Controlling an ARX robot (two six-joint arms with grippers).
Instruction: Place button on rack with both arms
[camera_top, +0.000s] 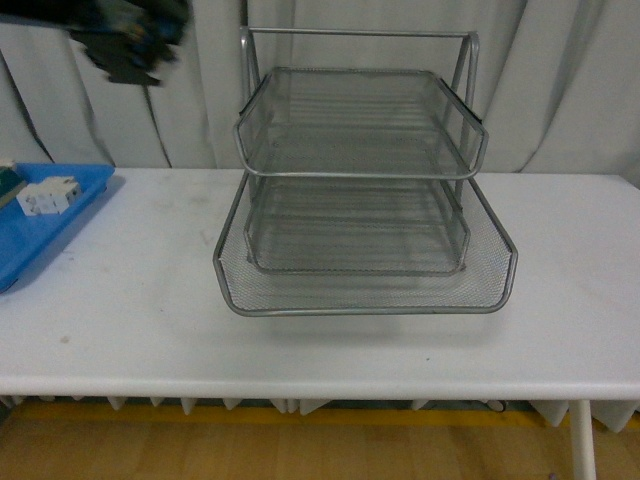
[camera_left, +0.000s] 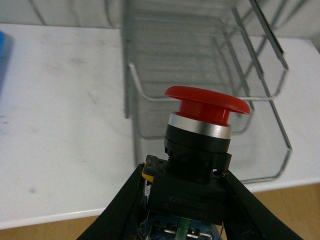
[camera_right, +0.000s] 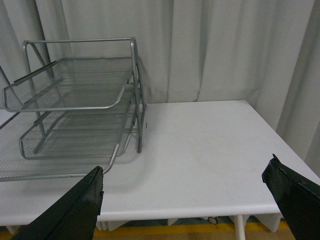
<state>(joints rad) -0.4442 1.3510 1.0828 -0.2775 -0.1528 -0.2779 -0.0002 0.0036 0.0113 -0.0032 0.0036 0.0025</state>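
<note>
Left claw (camera_left: 186, 200) is clamped on the red mushroom-cap push-button with dark body (camera_left: 206, 106), aloft upper left of front view. Silver three-tier wire-mesh rack (camera_top: 360, 176) sits mid-frame on the white surface (camera_top: 130, 300), tiers bare. Right claw (camera_right: 185, 200) is wide open, holding nothing. Pickup looks done; placing remains.

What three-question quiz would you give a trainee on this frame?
1. How many tiers does the rack have?
2. The button is: A) lying on the rack; B) held in the left gripper; C) out of view.
3. True or false: the right gripper is shut.

Key: 1: three. 2: B. 3: false, it is open with nothing in it.
</note>
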